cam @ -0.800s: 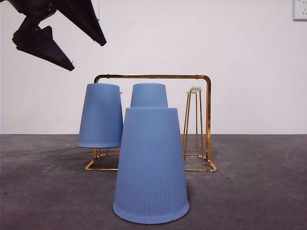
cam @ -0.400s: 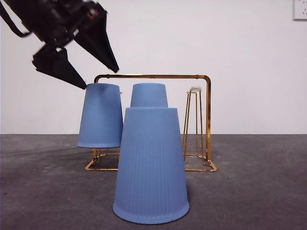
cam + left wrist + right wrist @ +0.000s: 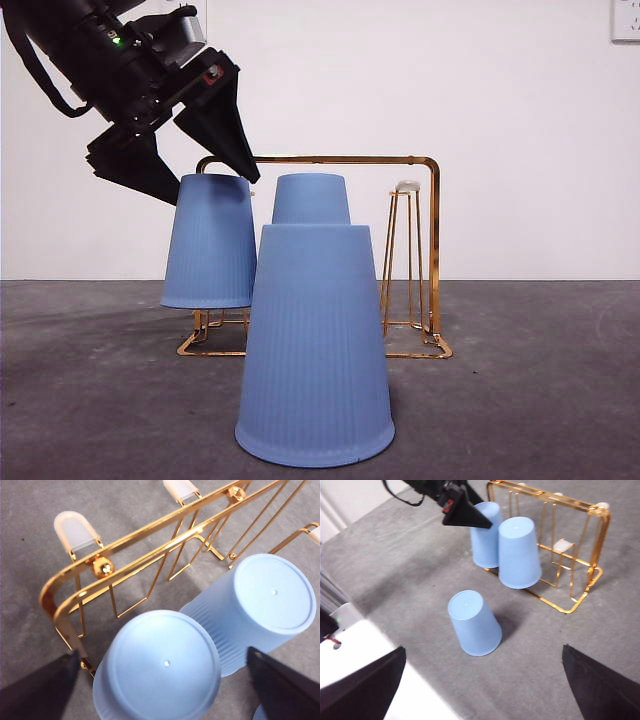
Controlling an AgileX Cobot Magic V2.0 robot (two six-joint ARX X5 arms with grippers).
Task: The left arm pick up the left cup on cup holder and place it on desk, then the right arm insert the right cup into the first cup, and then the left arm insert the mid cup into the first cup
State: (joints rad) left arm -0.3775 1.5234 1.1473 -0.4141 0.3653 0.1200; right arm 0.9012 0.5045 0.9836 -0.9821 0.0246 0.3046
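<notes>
Front view low, level; wrist views look down on cup holder [image 3: 125, 545].

One inverted blue cup [image 3: 315, 350] stood on my desk [image 3: 520, 400]. Two more inverted blue cups [image 3: 211, 245] [image 3: 311, 200] sat on the gold wire cup holder [image 3: 420, 260] behind it.
</notes>
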